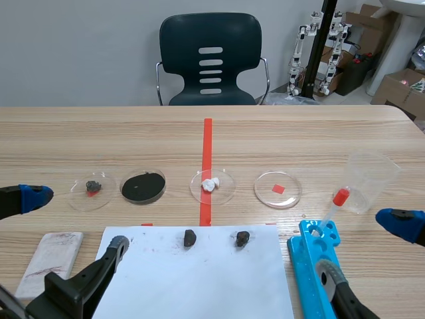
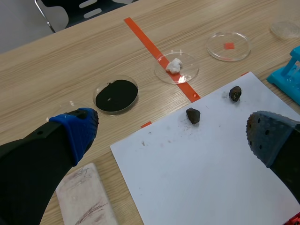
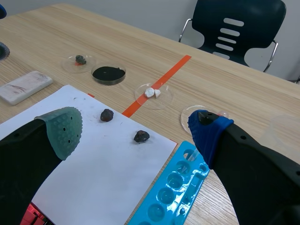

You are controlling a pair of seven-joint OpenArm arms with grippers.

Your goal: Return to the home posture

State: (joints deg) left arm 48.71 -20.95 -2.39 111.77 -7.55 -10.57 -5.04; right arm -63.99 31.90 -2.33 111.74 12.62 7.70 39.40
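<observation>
Now L pincer point(image 2: 172, 133) & R pincer point(image 3: 135, 127) gape over table point(image 1: 133, 133).

A pale wooden worktop point(image 1: 80, 139) runs back to a dark chair point(image 1: 210, 60) before a plain grey wall point(image 1: 80, 53) — cardboard boxes point(image 1: 397, 88) stand beyond one corner.

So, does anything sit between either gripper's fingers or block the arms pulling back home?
Nothing visible does. The left gripper and right gripper are open and empty, above the table, not touching the dark stones, white sheet or blue rack.
</observation>
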